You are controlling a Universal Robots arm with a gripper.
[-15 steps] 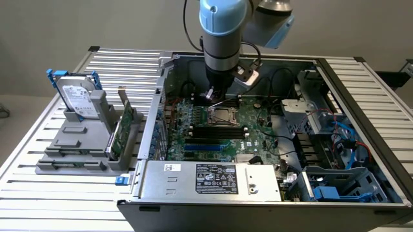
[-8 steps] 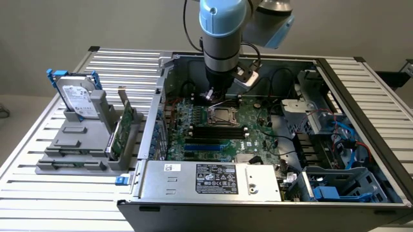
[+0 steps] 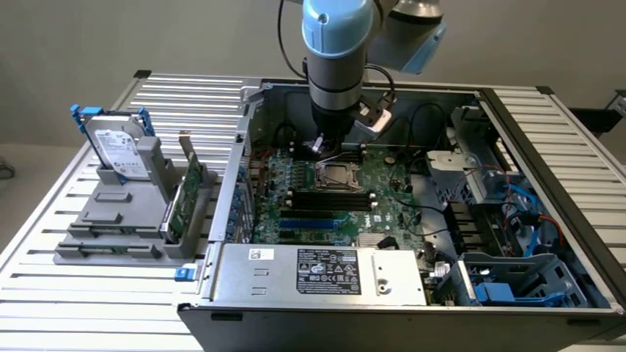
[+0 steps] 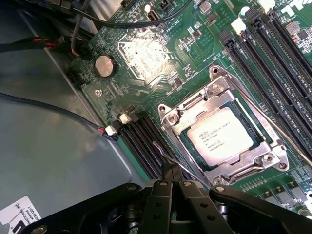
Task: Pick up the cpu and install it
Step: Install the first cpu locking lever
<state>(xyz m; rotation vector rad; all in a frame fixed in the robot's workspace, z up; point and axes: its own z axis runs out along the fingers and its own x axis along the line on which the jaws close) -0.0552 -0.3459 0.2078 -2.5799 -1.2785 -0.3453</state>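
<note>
Exterior view: arm (image 3: pixel 338 73) is reaching straight down into the case (image 3: pixel 391 330), its end hanging just beside the socket (image 3: pixel 342 174). Wrist view: cpu (image 4: pixel 222 139), a silver square with printed lines, is lying flat and face up inside the socket, edges squared to its frame, no long axis. The gripper (image 4: pixel 171 171) is hovering beside the socket, fingers (image 4: pixel 157 200) pressed together, gripping nothing.

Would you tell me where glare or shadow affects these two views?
Wrist view: strong glare washes out a patch of the motherboard beside the coin cell; the cpu shines pale; the shut pincer is a dark mass in the foreground. Exterior view: even light, the case interior dimmer beneath the arm.
</note>
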